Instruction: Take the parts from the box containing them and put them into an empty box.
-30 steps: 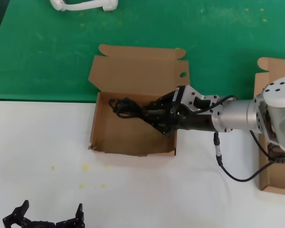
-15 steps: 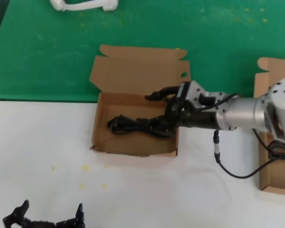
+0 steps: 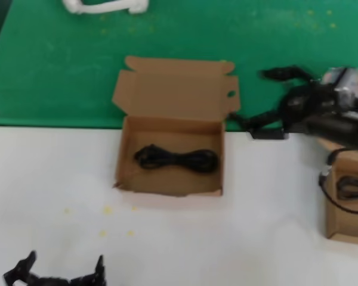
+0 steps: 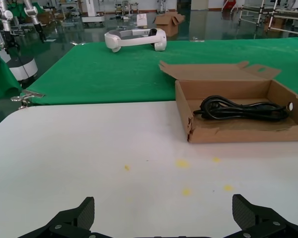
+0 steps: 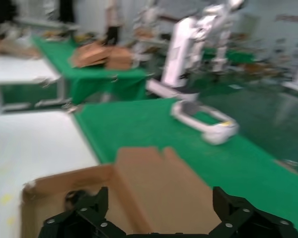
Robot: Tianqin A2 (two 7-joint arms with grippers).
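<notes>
The brown box with a round hole in its lid ear (image 3: 167,186) stands open at the table's middle. One black cable bundle (image 3: 176,159) lies flat in its tray. My right gripper (image 3: 250,98) is open and empty, raised to the right of that box's lid, over the green mat's edge. The plain-lidded brown box (image 3: 336,226) is at the far right edge, with a black cable (image 3: 353,189) partly showing inside. My left gripper (image 3: 53,273) is open and parked at the near left. The left wrist view shows the holed box (image 4: 238,133) and its cable (image 4: 243,109).
A green mat (image 3: 48,59) covers the far half of the table, with a white headset-like object (image 3: 104,6) at its back. Small yellow specks (image 3: 107,210) lie on the white table in front of the holed box.
My right gripper opened and let the cable bundle go into the holed box, then drew back to the right and away from the box. The left arm has not moved.
</notes>
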